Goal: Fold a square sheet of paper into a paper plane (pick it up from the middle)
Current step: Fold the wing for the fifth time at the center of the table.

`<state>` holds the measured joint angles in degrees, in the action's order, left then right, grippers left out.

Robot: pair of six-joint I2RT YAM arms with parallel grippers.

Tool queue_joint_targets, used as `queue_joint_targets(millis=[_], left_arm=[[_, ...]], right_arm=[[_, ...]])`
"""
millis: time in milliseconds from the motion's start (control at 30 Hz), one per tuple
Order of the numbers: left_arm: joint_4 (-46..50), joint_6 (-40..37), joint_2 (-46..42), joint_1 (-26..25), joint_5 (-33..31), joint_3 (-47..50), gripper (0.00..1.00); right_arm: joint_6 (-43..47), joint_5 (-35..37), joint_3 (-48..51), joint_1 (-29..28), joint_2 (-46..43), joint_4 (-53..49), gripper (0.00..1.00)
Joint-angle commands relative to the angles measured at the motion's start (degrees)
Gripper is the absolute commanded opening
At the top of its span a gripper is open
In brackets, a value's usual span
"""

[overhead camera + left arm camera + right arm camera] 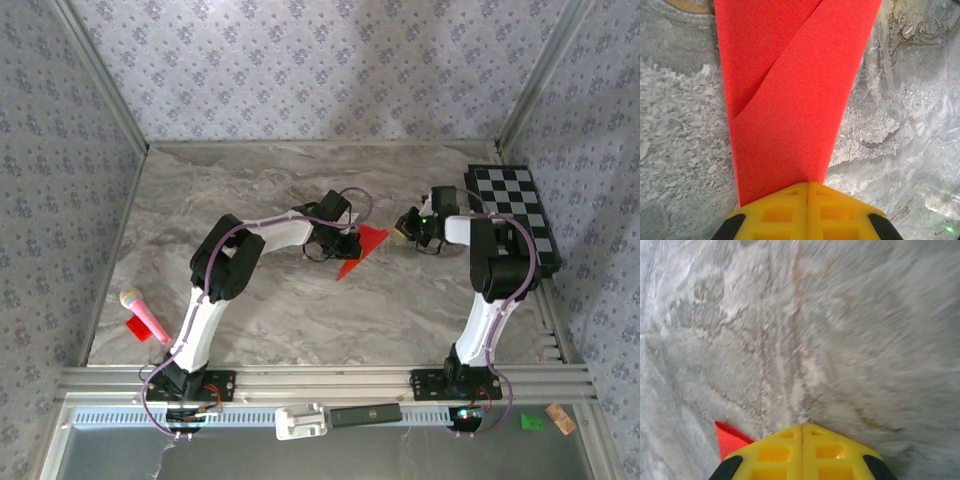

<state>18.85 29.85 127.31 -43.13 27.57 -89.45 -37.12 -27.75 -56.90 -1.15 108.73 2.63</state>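
The red sheet of paper lies creased into a narrow pointed shape on the marble table, mid-table. In the left wrist view the paper lies flat with a diagonal fold edge across it and runs under my yellow fingertips. My left gripper is shut, its tips over the paper's left end with the jaws pressed together; the paper is not between them. My right gripper is shut and holds nothing, just right of the paper. A red corner of the paper peeks out beside it. The right wrist view is blurred.
A black-and-white chequered board lies at the right edge beside the right arm. A pink-and-yellow microphone-like toy and a small red scrap sit at the front left. Patterned walls enclose the table.
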Motion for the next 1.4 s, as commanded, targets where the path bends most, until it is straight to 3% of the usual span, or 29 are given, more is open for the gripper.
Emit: queue_joint_targets(millis=[0,233,533,1033,1367], left_arm=[[11.24,-0.58,4.03,-0.72,-3.58,2.40,0.00],[10.64,-0.36,3.57,-0.51,-2.23,0.40,0.00],[8.17,1.24,1.72,0.18,0.36,0.33,0.00],[5.06,-1.11,-3.30,0.82,7.20,1.73,0.12],[8.15,-3.72,-3.31,-0.21,4.68,4.17,0.05]], right_arm=[[2.89,3.79,-0.13,-0.25,-4.40,-2.49,0.00],[-0.04,-0.51,4.34,-5.86,-7.74,-1.77,0.01],[-3.75,-5.03,4.72,-11.54,-2.63,0.88,0.00],[-0.58,-2.90,0.95,-12.12,3.85,-7.02,0.00],[0.65,-0.89,-1.41,-12.12,4.98,-11.48,0.00]])
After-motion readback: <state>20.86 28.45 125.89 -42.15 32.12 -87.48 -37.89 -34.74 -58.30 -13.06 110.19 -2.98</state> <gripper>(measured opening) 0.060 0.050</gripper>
